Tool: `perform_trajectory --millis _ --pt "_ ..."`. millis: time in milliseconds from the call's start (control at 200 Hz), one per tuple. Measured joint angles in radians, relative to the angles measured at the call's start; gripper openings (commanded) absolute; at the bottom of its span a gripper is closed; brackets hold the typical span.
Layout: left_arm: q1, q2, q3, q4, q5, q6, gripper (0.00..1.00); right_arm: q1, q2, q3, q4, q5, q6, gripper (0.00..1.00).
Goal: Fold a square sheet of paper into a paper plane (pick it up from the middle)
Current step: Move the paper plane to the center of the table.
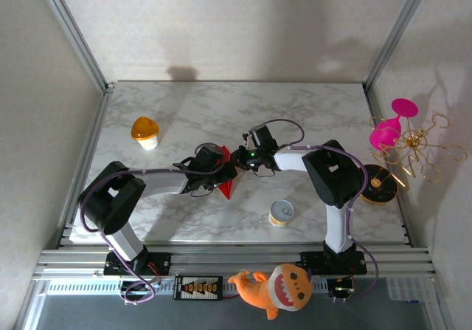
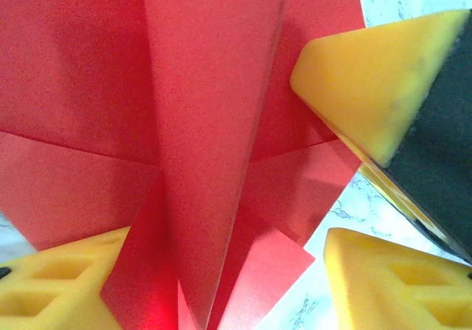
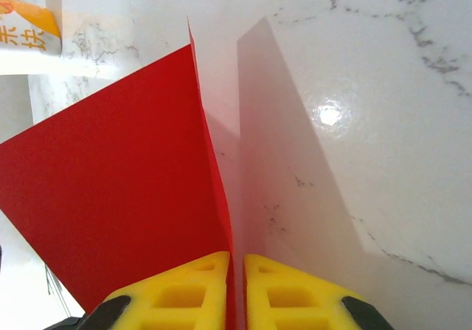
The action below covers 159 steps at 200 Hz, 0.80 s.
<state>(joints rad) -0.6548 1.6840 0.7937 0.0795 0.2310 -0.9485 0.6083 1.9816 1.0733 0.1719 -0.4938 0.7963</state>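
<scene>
Marble table (image 1: pixel 221 108), tin (image 1: pixel 281 213) (yellow), cup (image 1: pixel 145 132)

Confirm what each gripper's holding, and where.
Right gripper is slightly open around the paper at its raised fold. Left gripper stands open around the paper, gripping nothing.

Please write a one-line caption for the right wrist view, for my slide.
Right gripper slightly open around a fold of the red paper, above the marble table.

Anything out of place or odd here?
The orange shark plush toy lies off the marble table, on the front frame near the right arm's base. Nothing spilled; the folded red paper sheet stands on edge between the right end effector's slightly open fingers.
</scene>
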Motion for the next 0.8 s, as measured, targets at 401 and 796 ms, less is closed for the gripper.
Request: perform_trajectory --millis 401,796 --pt "-0.005 0.000 0.005 -0.022 -0.038 0.018 0.48 0.001 0.000 0.000 -0.014 0.000 -0.014 0.13" --pt "-0.005 0.000 0.029 -0.081 -0.117 0.014 0.34 0.001 0.000 0.003 -0.030 0.000 -0.025 0.12"
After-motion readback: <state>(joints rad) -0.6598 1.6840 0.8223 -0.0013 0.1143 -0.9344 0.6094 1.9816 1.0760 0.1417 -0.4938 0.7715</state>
